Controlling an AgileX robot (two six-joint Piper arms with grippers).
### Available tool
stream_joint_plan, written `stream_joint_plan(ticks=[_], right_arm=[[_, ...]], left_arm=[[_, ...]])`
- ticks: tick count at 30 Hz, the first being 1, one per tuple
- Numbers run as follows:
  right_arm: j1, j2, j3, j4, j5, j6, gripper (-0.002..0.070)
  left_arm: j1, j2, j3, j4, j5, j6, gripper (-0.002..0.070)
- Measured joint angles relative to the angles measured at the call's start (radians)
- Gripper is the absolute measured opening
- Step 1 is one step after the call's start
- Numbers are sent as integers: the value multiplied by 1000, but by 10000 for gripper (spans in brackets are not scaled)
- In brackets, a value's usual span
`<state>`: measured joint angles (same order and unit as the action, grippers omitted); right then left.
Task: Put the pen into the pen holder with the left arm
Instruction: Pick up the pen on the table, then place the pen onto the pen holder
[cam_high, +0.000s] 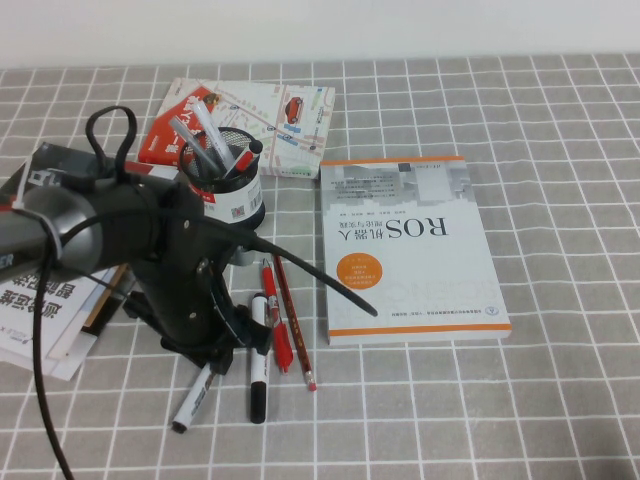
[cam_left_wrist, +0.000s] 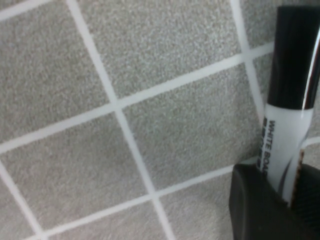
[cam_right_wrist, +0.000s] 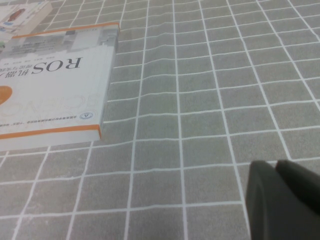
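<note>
The pen (cam_high: 193, 398) lies low on the checked cloth and sticks out from under my left gripper (cam_high: 216, 354) towards the front edge. In the left wrist view the pen (cam_left_wrist: 287, 125) shows a black cap and a white printed barrel, held between the two black fingers (cam_left_wrist: 250, 200) of my left gripper (cam_left_wrist: 281, 176), which is shut on it. The pen holder (cam_high: 250, 185), a black mesh cup with a red-and-white label and several pens in it, stands just behind the left arm. My right gripper (cam_right_wrist: 277, 167) is shut and empty over bare cloth.
A white-barrelled marker with black ends (cam_high: 258, 362), a red pen (cam_high: 275, 320) and a thin red pencil (cam_high: 296, 335) lie right of the left gripper. A ROS book (cam_high: 410, 250) lies to the right, a map booklet (cam_high: 270, 120) behind the holder, stacked papers (cam_high: 50, 320) at the left.
</note>
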<state>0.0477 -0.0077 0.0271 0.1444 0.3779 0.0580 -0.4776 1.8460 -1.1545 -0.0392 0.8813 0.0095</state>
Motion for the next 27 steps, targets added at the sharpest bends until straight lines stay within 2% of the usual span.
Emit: stream_joint_plan(ticks=[5, 9, 13, 18, 21, 27], right_arm=[[0, 0, 0, 0, 0, 0, -15], [0, 0, 0, 0, 0, 0, -15], [0, 0, 0, 0, 0, 0, -15], [0, 0, 0, 0, 0, 0, -15], [0, 0, 0, 0, 0, 0, -15], [0, 0, 0, 0, 0, 0, -15]], left_arm=[[0, -66, 13, -13, -66, 11, 110], [0, -208, 64, -17, -202, 15, 110], [0, -372, 177, -17, -425, 16, 110], [0, -514, 346, -19, -804, 16, 110], [0, -537, 413, -21, -1017, 18, 110], [0, -476, 440, -1, -1306, 20, 109]])
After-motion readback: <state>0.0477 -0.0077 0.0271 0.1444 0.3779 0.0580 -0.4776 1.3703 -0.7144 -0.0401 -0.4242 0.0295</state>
